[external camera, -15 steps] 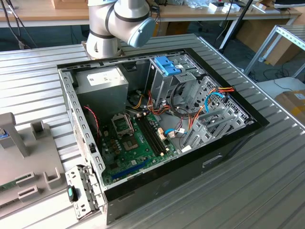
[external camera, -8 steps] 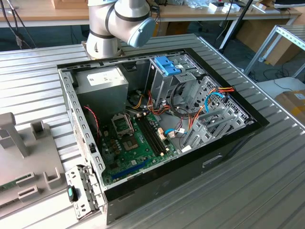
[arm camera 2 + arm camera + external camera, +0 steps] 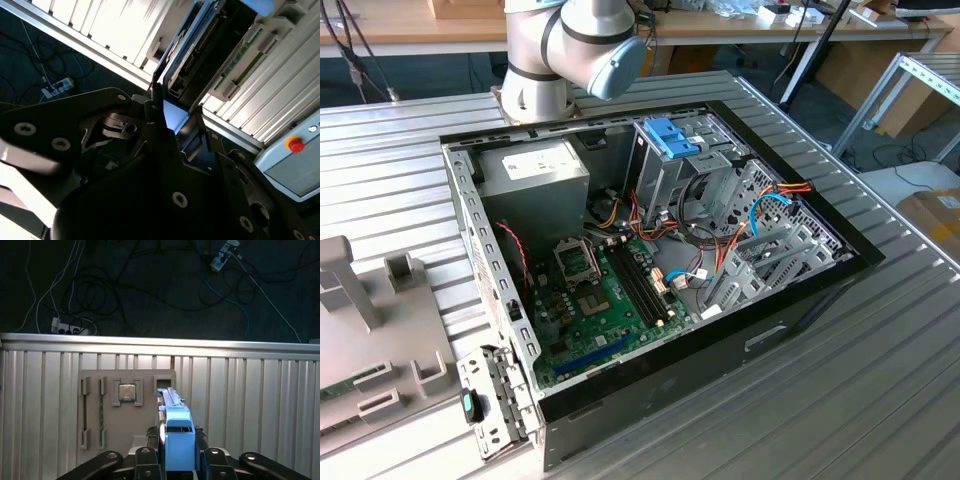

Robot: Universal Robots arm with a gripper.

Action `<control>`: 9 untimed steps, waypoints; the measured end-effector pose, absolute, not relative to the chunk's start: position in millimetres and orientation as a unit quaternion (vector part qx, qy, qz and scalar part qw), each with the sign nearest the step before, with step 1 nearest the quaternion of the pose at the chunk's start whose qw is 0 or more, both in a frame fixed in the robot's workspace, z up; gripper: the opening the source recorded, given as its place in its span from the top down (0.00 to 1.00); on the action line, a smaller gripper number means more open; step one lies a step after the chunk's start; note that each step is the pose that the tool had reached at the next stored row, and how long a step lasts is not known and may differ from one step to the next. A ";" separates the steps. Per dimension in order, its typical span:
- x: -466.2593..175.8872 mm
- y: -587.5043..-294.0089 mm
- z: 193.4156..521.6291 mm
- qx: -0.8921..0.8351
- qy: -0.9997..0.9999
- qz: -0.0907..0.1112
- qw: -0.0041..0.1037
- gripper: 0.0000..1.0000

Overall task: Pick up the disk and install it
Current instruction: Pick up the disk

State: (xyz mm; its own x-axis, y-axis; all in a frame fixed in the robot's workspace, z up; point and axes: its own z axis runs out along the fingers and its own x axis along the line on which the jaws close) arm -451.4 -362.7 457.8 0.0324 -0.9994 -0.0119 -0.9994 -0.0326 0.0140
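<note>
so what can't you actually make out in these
- Label of the disk: first wrist view sees it edge-on, held in the gripper.
- Its near end: second wrist view, hidden by the gripper's black body.
- The arm above its lower joints: cut off by the exterior view's top edge.

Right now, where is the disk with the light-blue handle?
In the first wrist view, the disk is gripped on edge by the gripper, over the grey parts holder on the ribbed table, beside the holder's square chip.
</note>
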 end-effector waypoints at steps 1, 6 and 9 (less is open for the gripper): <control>-451.5 -362.7 466.1 0.718 -0.695 -0.009 0.001 0.64; -451.4 -362.6 493.2 0.718 -0.695 -0.009 0.001 0.64; -451.4 -362.6 505.4 0.718 -0.695 -0.009 0.000 0.64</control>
State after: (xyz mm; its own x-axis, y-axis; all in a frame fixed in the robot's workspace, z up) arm -451.4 -362.6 505.4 0.0324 -0.9994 -0.0118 -0.9994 -0.0326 0.0123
